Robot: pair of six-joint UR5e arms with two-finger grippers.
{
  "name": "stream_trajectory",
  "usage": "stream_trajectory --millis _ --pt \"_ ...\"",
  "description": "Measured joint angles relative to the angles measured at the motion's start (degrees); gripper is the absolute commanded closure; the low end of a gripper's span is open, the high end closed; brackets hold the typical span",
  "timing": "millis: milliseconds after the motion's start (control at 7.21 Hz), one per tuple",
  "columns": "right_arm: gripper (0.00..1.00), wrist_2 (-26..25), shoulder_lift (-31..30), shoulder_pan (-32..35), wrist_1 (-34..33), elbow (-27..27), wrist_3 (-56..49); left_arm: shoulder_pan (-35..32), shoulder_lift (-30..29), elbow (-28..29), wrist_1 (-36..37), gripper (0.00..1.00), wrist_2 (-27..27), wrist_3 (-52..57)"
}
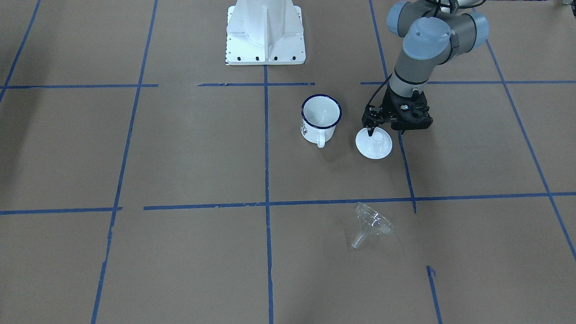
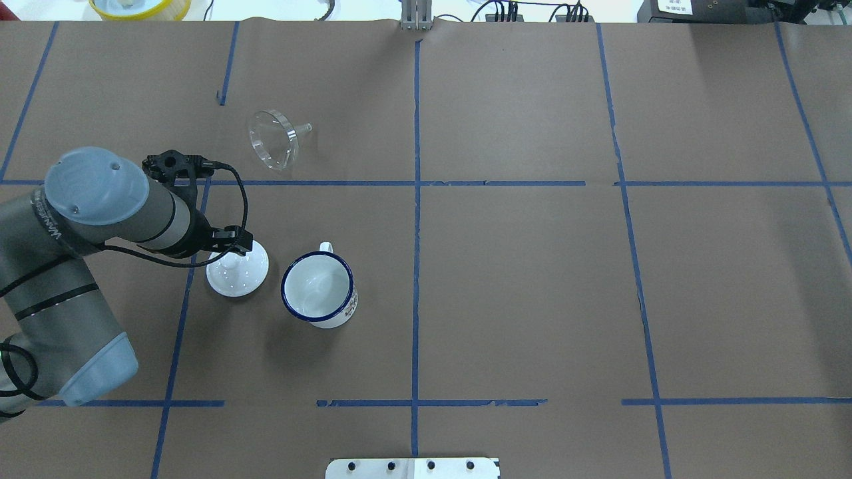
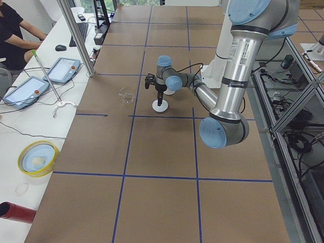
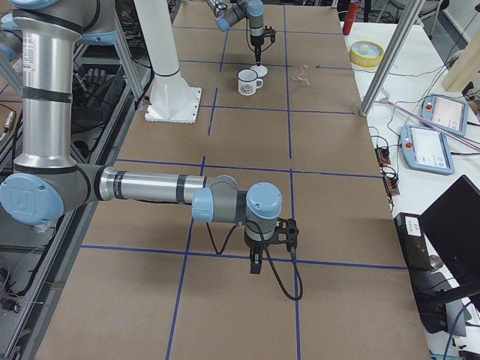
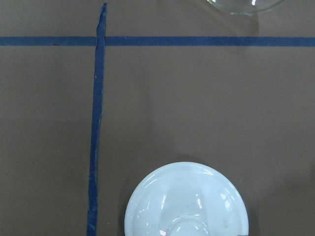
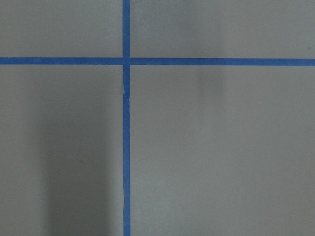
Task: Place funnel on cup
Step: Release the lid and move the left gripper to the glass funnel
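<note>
The clear funnel (image 1: 371, 225) (image 2: 273, 138) lies on its side on the brown paper, apart from everything else; its rim (image 5: 241, 5) shows at the top edge of the left wrist view. The white cup (image 1: 320, 118) (image 2: 318, 289) with a dark blue rim stands upright and empty. Beside it lies a round white knobbed lid (image 1: 373, 144) (image 2: 237, 269) (image 5: 186, 201). My left gripper (image 1: 385, 132) (image 2: 229, 247) hangs just over the lid's knob, open, holding nothing. My right gripper (image 4: 255, 264) hovers over bare paper far from these things; I cannot tell whether it is open or shut.
The robot's white base (image 1: 265, 33) stands behind the cup. Blue tape lines (image 2: 416, 183) cross the paper-covered table. A yellow bowl (image 3: 38, 157), tablets (image 3: 61, 70) and a seated person (image 3: 15, 30) are along the bench beyond the table's edge opposite the base.
</note>
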Motion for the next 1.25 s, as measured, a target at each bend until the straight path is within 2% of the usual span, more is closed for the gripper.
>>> stream_trajectory --millis 277,416,555,832,1248 --pt "0.00 0.00 0.00 0.00 0.00 0.00 0.00 -3.58 -5.28 -0.43 5.34 0.00 -0.42 -3.19" --pt "0.00 0.00 0.00 0.00 0.00 0.00 0.00 -4.66 -8.35 1.44 5.42 0.00 -0.57 -8.19" --pt "0.00 0.00 0.00 0.00 0.00 0.00 0.00 -5.21 -10.76 4.85 2.57 0.00 -0.57 -14.31" --pt "0.00 0.00 0.00 0.00 0.00 0.00 0.00 -5.47 -12.63 13.59 -10.74 0.00 1.04 -30.67" --pt "0.00 0.00 0.00 0.00 0.00 0.00 0.00 -5.48 -15.75 24.93 -24.82 0.00 11.78 -48.69"
